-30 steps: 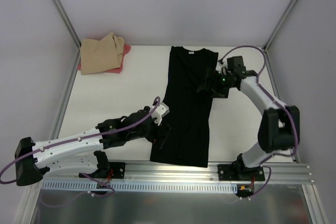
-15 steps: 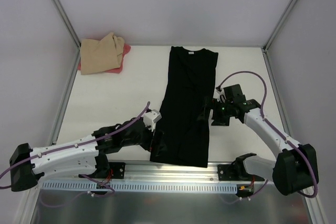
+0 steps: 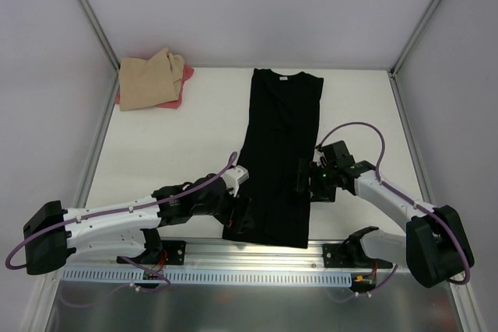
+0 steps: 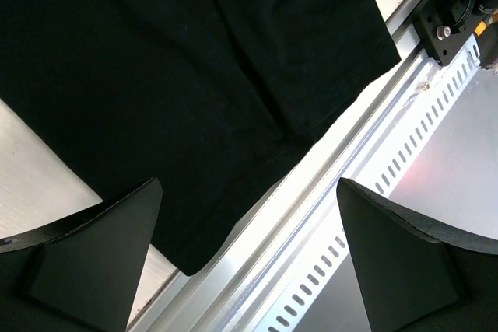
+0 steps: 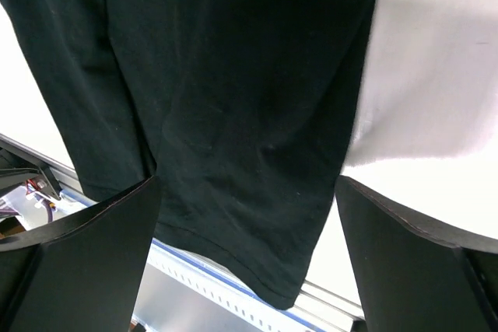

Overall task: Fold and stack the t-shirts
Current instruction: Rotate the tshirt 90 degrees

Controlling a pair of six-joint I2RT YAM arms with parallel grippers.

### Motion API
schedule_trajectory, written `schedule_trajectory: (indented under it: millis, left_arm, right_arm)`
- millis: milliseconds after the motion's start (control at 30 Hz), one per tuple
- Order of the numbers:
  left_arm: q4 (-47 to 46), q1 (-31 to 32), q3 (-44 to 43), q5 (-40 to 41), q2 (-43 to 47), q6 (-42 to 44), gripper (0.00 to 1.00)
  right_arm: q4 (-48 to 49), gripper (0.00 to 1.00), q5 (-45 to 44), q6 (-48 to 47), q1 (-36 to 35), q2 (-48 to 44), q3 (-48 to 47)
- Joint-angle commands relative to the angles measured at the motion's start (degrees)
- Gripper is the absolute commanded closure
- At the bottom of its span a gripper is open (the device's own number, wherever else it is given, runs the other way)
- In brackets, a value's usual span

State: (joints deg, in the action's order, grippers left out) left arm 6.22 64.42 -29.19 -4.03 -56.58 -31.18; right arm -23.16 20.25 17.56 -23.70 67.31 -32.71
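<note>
— Two grippers in the top view?
— Yes. The left gripper [image 3: 237, 211] and the right gripper [image 3: 302, 180] flank the lower half of the black shirt [image 3: 276, 138], which lies lengthwise on the table [image 3: 171, 145]. The tan shirt [image 3: 146, 79] sits on the pink-red shirt [image 3: 177, 97] (far-left corner).
— Left wrist?
— Fingers [image 4: 85, 270] spread wide, holding nothing, above the hem by the rail [image 4: 350, 176].
— Right wrist?
— Also wide apart and empty, over black cloth.

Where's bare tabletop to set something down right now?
Free: white tabletop between the stacked tan t-shirt and pink-red t-shirt and the long black t-shirt; also the far strip right of it. Crowded: near edge, open left gripper and right gripper flanking its hem.
</note>
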Motion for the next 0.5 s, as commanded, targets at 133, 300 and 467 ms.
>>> schedule_trajectory:
  millis: [133,300,467]
  left_arm:
    - [-2.00,-0.18,-0.52,-1.06,0.41,-1.25,0.01]
    - [-2.79,-0.18,0.36,-1.15,0.41,-1.52,0.02]
    - [-3.23,-0.18,0.71,-1.33,0.24,-1.52,0.01]
  right_arm:
    - [2.86,0.01,-2.58,3.36,-4.77,0.90,-1.83]
    - [-1.27,0.01,-4.78,4.15,-6.88,-2.09,-4.81]
    - [-4.60,0.00,-6.18,4.67,-8.37,-4.81,-6.84]
